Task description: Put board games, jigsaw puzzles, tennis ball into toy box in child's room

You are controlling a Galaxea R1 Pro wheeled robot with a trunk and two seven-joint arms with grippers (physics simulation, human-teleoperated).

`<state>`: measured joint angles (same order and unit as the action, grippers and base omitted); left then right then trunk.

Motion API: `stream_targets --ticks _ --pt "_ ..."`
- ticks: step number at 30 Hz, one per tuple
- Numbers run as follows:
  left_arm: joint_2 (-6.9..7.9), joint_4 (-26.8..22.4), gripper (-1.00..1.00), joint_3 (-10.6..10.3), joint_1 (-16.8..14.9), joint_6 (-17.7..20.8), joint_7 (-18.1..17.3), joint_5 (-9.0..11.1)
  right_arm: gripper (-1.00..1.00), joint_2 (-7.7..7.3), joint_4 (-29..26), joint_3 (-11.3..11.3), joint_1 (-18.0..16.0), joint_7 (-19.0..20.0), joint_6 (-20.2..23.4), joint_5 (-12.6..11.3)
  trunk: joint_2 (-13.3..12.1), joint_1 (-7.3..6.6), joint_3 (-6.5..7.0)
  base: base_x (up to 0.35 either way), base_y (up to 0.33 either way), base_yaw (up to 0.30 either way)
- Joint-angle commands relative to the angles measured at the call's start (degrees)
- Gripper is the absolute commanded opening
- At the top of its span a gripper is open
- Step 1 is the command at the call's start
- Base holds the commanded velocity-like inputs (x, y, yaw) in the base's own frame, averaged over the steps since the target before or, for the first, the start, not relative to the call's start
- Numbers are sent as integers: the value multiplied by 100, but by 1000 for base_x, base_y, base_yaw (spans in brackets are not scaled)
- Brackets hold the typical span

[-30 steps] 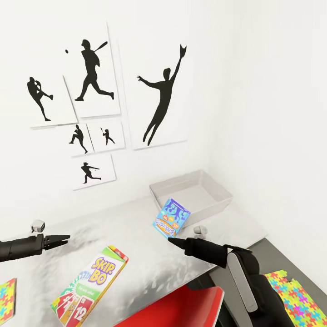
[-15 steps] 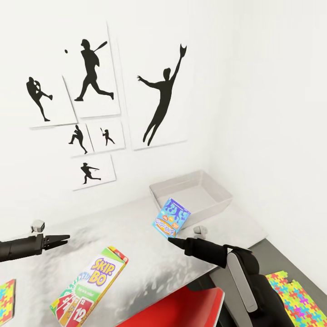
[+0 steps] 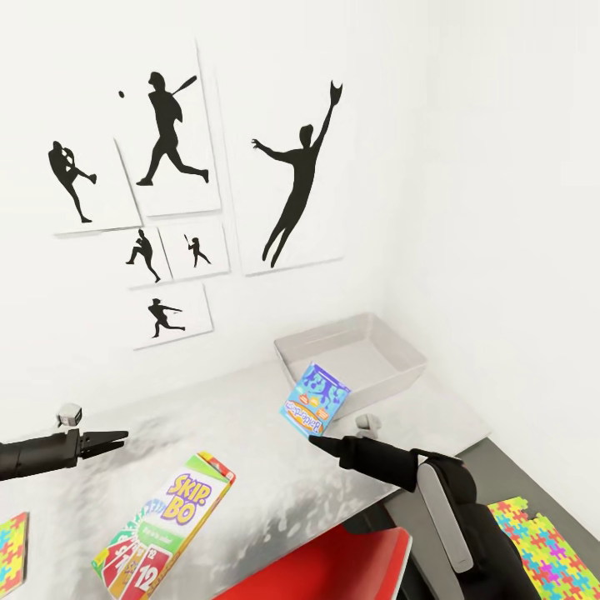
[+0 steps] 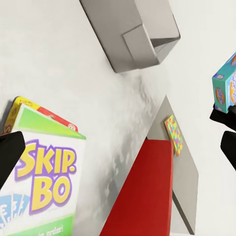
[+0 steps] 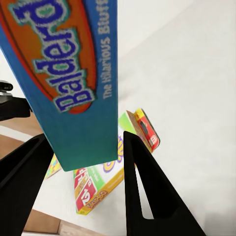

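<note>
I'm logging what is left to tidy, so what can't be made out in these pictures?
- Toy box floor: partly hidden in head view by its near wall.
- Left puzzle: cut off by the head view's edge.
- Blue game box: cut off by the right wrist view's edge.
- Left gripper opening: too small in head view.

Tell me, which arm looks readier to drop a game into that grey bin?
Right, probably: its gripper already holds the blue board game just short of the toy box. The left gripper hangs farther away.

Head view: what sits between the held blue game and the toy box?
Nothing: the head view shows the blue game in the right gripper overlapping the toy box's near side.
</note>
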<state>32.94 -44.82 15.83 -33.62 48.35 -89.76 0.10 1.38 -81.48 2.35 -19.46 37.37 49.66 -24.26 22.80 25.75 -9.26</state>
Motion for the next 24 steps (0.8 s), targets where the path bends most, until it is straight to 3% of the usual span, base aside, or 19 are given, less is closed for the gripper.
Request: stream_targets --ticks 1,7,11,15,18,22,24 --pt "2 0 100 -1 -4 61 -24 -3 -100 3 0 -9 -5 14 35 -9 12 3 -12 0 0 0" --pt "2 0 100 -4 -4 61 -24 -2 -100 6 27 -37 -5 23 47 -86 12 3 -12 0 0 0" --pt "-8 0 100 -8 -4 61 -24 -2 -100 -15 142 -46 -3 24 73 -415 12 3 -12 0 0 0" --pt "-29 0 100 -9 -4 61 -24 -2 -100 -65 187 -51 -82 16 395 -747 12 3 -12 0 0 0" --pt "-38 0 100 -10 -4 61 -24 -2 -100 -96 205 -147 -462 4 825 -851 12 3 -12 0 0 0" --pt "-38 0 100 -10 -4 61 -24 -2 -100 -100 282 -415 -1013 6 1034 -891 12 3 -12 0 0 0" --pt "-39 0 100 -10 -4 61 -24 -2 -100 -105 545 -497 -1448 7 1034 -903 12 3 -12 0 0 0"
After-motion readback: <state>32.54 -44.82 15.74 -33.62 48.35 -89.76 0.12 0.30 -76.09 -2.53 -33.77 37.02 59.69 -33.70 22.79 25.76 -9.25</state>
